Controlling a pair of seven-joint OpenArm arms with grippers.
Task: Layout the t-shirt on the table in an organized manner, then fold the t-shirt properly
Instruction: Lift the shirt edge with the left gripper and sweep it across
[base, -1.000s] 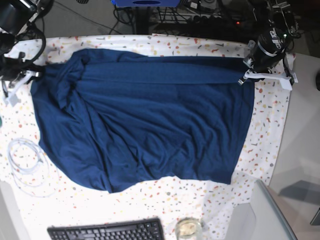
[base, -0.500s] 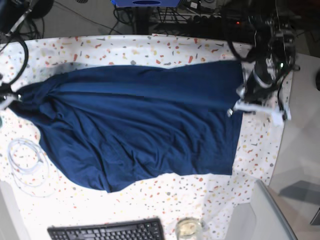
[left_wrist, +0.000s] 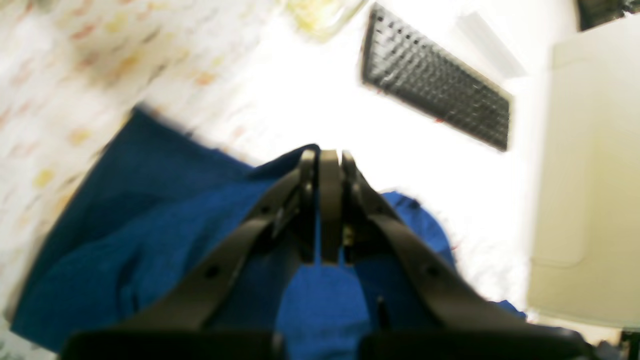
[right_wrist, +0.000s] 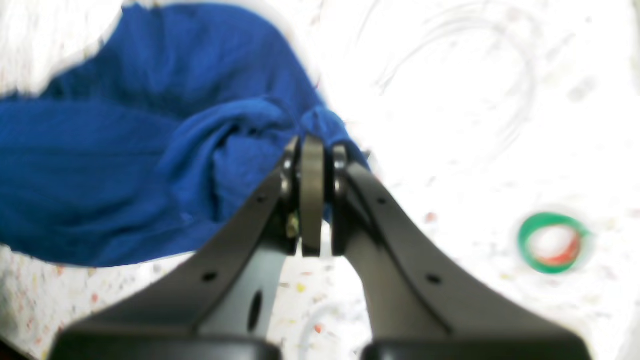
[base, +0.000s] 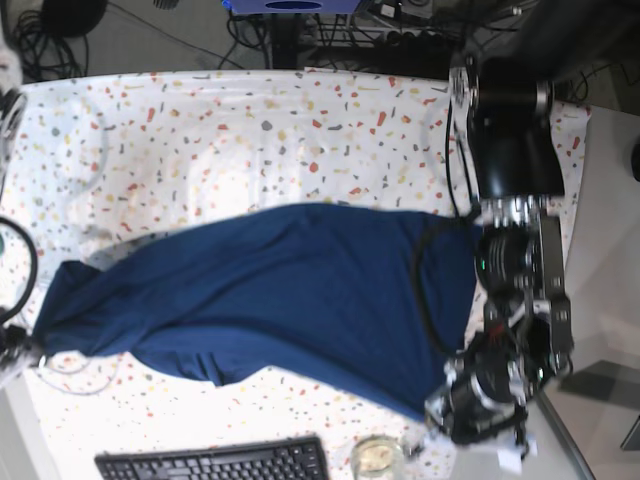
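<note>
The t-shirt (base: 270, 295) is plain dark navy, stretched into a long band across the speckled surface (base: 250, 140), running from about 9 o'clock to 4 o'clock in the base view. Its upper edge is fairly straight; its lower edge sags in loose folds toward 6 o'clock, and it narrows to a bunched point at the 9 o'clock end.

The left arm reaches down the 3 o'clock side of the base view, wrist low near 5 o'clock. Its left end effector (left_wrist: 327, 165) has both jaws pressed together on a fold of the t-shirt, with cloth bulging below the tips. The right end effector (right_wrist: 312, 150) is likewise clamped on the twisted, gathered end of the fabric; the arm itself sits at the 9 o'clock edge, mostly out of frame.

A keyboard (base: 215, 462) lies at 6 o'clock, beside a small glass dish (base: 377, 458) whose pale contents are unclear. A green ring (right_wrist: 552, 242) rests on the surface at 3 o'clock of the right wrist view
</note>
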